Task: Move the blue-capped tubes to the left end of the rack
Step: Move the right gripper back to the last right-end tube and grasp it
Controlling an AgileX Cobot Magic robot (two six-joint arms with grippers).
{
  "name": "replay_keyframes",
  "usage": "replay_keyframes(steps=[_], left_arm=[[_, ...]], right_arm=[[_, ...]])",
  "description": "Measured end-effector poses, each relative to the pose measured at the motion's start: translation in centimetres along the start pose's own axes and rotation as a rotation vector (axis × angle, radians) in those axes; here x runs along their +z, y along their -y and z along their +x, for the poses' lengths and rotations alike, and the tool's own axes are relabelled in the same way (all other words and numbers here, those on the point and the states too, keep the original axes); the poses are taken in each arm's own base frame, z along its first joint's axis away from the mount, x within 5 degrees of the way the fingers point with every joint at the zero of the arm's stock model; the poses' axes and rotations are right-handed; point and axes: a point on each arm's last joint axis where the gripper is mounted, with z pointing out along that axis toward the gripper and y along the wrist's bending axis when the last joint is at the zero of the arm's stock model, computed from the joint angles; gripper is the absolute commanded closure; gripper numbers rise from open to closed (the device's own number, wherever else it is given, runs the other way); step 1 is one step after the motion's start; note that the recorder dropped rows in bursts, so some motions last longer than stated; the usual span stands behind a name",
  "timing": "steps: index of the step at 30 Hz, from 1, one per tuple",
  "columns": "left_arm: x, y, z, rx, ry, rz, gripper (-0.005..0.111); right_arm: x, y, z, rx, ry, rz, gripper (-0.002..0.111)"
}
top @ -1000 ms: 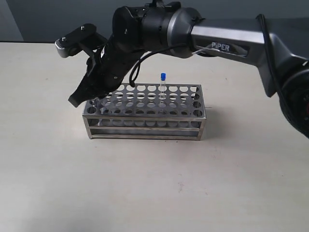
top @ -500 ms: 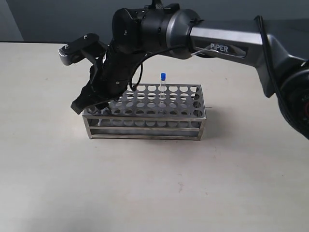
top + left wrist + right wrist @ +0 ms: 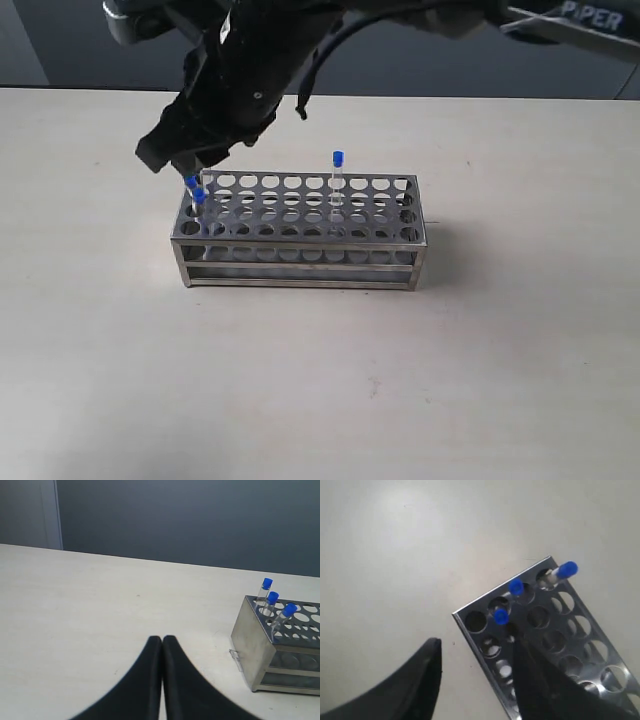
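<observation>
The silvery metal rack (image 3: pixel 300 266) stands mid-table. Two blue-capped tubes (image 3: pixel 194 190) show in its left-end holes, and another blue-capped tube (image 3: pixel 338 160) stands alone near the middle of the back row. My right gripper (image 3: pixel 183 166) hangs open just above the left end, holding nothing. The right wrist view looks down on the rack's corner (image 3: pixel 462 614) with three blue caps (image 3: pixel 516 586), the right gripper (image 3: pixel 476 642) open above them. In the left wrist view my left gripper (image 3: pixel 162 639) is shut and empty, well away from the rack (image 3: pixel 250 645) and its three tubes (image 3: pixel 273 599).
Bare beige tabletop (image 3: pixel 330 390) lies around the rack on every side. A dark wall (image 3: pixel 190 520) runs along the table's far edge.
The right gripper has risen from the rack's left end and now hangs above it, open. Blue caps that it covered now show in the left-end holes.
</observation>
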Motion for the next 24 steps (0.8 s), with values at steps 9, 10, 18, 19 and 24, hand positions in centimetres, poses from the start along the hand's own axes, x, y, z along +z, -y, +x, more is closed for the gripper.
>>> replay_keyframes(steps=[9, 10, 18, 19, 24], left_arm=[[0.0, 0.0, 0.0, 0.000, 0.000, 0.000, 0.106], [0.0, 0.0, 0.0, 0.000, 0.000, 0.000, 0.106], [0.0, 0.0, 0.0, 0.000, 0.000, 0.000, 0.106], [0.0, 0.0, 0.0, 0.000, 0.000, 0.000, 0.106], [0.0, 0.0, 0.0, 0.000, 0.000, 0.000, 0.106]], right_arm=[[-4.6, 2.3, 3.8, 0.088, -0.095, 0.175, 0.064], [-4.8, 2.7, 4.8, 0.107, -0.104, 0.187, 0.064], [-5.4, 3.6, 11.9, 0.173, 0.041, 0.268, 0.064], [-4.6, 3.8, 12.2, 0.169, 0.081, 0.278, 0.064], [-0.4, 5.1, 12.0, 0.159, 0.191, 0.304, 0.064]])
